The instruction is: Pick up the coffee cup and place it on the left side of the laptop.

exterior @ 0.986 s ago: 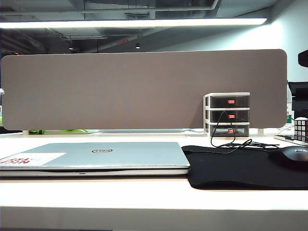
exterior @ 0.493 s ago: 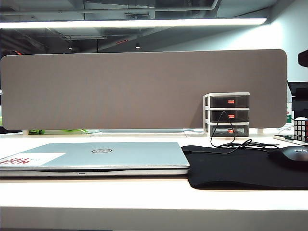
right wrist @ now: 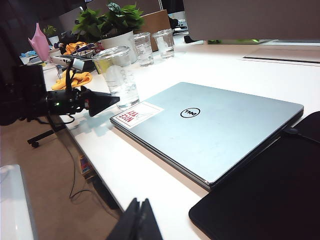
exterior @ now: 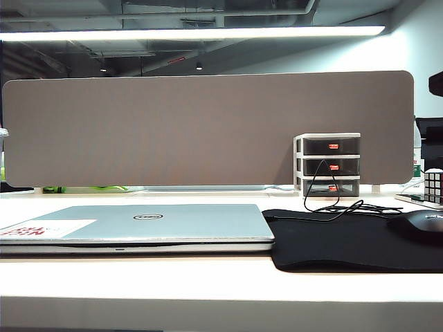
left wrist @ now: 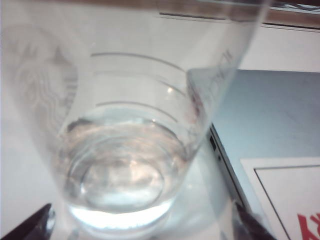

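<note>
The coffee cup (left wrist: 130, 140) stands on the white table (exterior: 208, 283) just beside the laptop (exterior: 152, 221), at the laptop's 9 o'clock by the stickered corner and out of the exterior view. My left gripper (left wrist: 145, 226) sits low around it with the jaws spread wide. One dark fingertip (left wrist: 35, 225) shows on each side of the base, and neither seems to press the wall. The right gripper (right wrist: 138, 220) hangs off the table's near edge, at the laptop's 6 o'clock, its fingers closed together on nothing.

I judge the cup tricky to handle — thin clear plastic that will flex if squeezed, a smooth and probably slippery wall, and what looks like clear liquid in the bottom. The liquid adds some weight and can slosh. I would close gently on the lower half, below the white logo, where the taper is stiffest. I would keep it upright and stay off the open rim.

Counting: one open cup, one laptop and two plain glasses (right wrist: 142, 47) further back at its 11 o'clock. Toward 3 o'clock lie one black mouse pad (exterior: 346, 238) and one mouse (exterior: 422, 223) — and at 2 o'clock one three-drawer organizer (exterior: 329, 166).
</note>
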Controlling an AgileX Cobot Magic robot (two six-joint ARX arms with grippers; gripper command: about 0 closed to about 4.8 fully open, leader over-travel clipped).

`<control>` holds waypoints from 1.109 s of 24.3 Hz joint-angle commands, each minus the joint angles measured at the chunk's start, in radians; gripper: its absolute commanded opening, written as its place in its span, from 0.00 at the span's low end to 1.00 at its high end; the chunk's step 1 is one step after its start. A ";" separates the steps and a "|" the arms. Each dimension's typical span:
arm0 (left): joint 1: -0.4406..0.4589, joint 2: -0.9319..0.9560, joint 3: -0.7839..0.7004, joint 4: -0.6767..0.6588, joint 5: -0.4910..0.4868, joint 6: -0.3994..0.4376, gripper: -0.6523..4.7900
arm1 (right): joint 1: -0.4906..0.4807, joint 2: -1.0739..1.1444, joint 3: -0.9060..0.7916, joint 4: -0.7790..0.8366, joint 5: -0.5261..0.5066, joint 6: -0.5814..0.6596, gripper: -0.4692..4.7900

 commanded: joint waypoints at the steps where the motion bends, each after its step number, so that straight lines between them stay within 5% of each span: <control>1: 0.002 -0.020 -0.051 0.048 -0.024 -0.050 1.00 | 0.001 -0.001 -0.006 0.010 -0.003 0.000 0.09; 3: 0.002 -0.061 -0.087 0.048 -0.024 -0.058 0.99 | 0.001 -0.001 -0.006 0.010 -0.003 0.000 0.09; 4: 0.002 -0.092 -0.091 0.045 -0.012 -0.069 0.62 | 0.000 -0.001 -0.006 0.010 -0.002 0.000 0.09; 6: 0.000 -0.156 -0.091 0.046 0.032 -0.086 0.09 | 0.001 -0.001 -0.006 0.010 -0.001 0.000 0.09; 17: 0.000 -0.475 -0.090 0.010 0.052 -0.138 0.11 | 0.000 -0.001 -0.006 0.010 0.071 0.000 0.09; 23: 0.000 -0.615 -0.090 -0.086 0.051 -0.177 0.11 | 0.000 -0.001 -0.006 0.010 0.405 -0.003 0.09; 27: 0.000 -0.748 -0.089 -0.226 0.052 -0.194 0.11 | 0.000 -0.001 -0.006 0.010 0.613 -0.135 0.09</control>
